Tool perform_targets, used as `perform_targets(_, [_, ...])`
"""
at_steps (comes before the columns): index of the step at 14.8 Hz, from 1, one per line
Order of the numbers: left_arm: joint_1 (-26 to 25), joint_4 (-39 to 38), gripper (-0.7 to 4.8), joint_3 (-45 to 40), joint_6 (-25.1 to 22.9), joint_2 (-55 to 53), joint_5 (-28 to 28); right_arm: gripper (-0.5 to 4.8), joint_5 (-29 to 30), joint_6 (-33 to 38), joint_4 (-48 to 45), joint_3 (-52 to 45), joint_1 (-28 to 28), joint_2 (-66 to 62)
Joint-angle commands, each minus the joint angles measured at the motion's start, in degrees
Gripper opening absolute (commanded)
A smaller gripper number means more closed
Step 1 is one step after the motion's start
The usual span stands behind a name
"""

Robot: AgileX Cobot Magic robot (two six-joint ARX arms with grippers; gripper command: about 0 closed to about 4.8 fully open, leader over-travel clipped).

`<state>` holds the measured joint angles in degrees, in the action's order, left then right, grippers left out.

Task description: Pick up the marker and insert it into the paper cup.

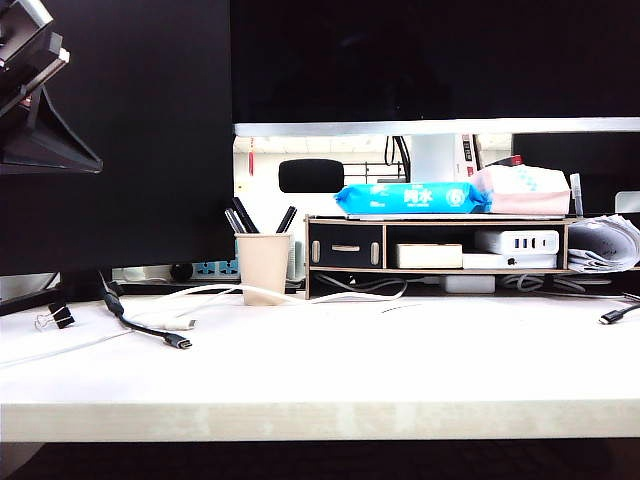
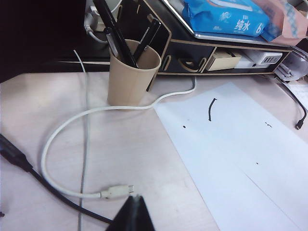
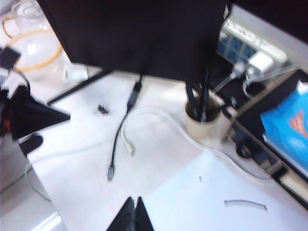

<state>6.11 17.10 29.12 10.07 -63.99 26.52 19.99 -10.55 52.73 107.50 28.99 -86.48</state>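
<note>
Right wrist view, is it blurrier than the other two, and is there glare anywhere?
Yes: the right wrist view is soft with motion blur, smearing the paper cup and the shut right gripper. The left wrist view is sharp on the cup and the shut left gripper. The exterior view is crisp, but the bright window gap is blown out.

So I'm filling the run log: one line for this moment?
tan paper cup: holds black pens | left end effector: shut, empty | right end effector: shut, empty

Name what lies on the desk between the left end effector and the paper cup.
In the left wrist view, the white cable loops across bare desk between the shut left end effector and the paper cup, its connector nearest the tips.
</note>
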Motion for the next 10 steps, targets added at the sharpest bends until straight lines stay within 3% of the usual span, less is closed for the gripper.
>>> perform_targets(1, [-0.04,0.59,-0.05,0.17,-0.15,0.15,0.09,-0.02,-2.23,2.01,-4.63,-11.13,0.09,9.73])
perform_targets(6, [-0.04,0.57,-0.05,0.17,-0.15,0.15,0.11,-0.02,-2.38,8.79,-17.75,-31.23,0.09,27.34])
perform_targets(10, [-0.04,0.52,-0.05,0.17,-0.15,0.15,0.31,-0.02,-8.59,12.07,-20.74,-41.86,0.04,40.35])
